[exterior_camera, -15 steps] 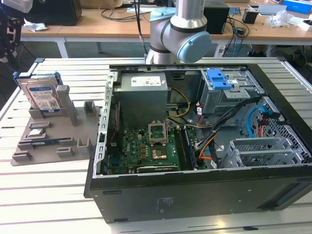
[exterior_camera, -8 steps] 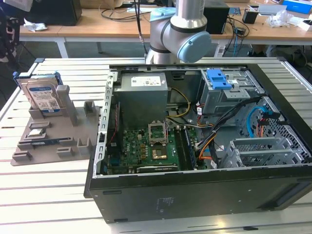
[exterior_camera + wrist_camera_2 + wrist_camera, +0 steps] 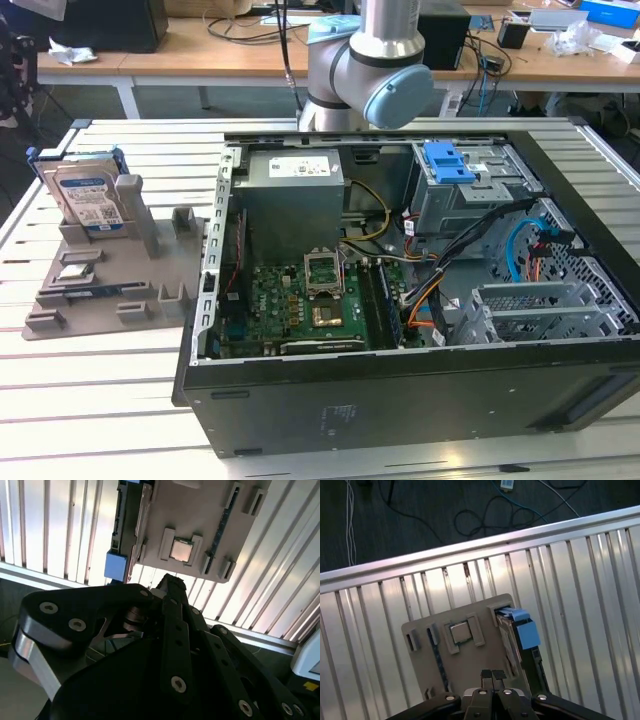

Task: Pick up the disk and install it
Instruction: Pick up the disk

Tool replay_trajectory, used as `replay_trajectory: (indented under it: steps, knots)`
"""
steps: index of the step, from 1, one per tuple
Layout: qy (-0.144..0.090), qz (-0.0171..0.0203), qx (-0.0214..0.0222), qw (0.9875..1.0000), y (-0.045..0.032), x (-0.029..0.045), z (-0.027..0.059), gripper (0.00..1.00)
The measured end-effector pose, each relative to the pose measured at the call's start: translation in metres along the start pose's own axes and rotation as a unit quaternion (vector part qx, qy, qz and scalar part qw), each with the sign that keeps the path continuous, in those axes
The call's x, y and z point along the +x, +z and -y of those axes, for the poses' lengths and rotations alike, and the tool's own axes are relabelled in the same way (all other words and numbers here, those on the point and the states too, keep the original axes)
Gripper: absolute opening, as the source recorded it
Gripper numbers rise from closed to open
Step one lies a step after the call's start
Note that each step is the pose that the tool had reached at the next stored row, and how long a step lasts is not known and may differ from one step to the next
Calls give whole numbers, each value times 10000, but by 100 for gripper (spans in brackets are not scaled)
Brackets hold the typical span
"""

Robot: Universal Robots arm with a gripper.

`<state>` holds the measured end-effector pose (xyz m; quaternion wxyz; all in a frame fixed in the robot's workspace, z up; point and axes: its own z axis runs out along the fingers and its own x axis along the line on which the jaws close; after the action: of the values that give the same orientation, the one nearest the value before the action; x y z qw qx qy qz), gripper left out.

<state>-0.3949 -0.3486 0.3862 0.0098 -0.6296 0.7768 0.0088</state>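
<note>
The disk (image 3: 88, 200) stands on edge in a slot at the back of a grey holder (image 3: 100, 285) on the slatted table, at the exterior view's left. It is silver with a blue-and-white label and a blue frame. In both wrist views I look down on its thin edge (image 3: 507, 640) (image 3: 125, 525) and a blue end tab. My gripper (image 3: 492, 674) (image 3: 169, 581) hangs well above the holder, beside the disk and apart from it. Its fingertips are pressed together with nothing between them.
An open computer case (image 3: 400, 395) lies at the exterior view's right, with a grey power-supply box (image 3: 290, 190), a motherboard and a drive bay with a blue tab (image 3: 447, 160). The arm (image 3: 370, 60) stands behind it. A small square chip (image 3: 460, 631) sits in the holder.
</note>
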Motion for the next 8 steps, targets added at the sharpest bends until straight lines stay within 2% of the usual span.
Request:
replay_trajectory:
  steps: [8]
  knots:
    - [-389,0,-10,9992,0,0,0,11]
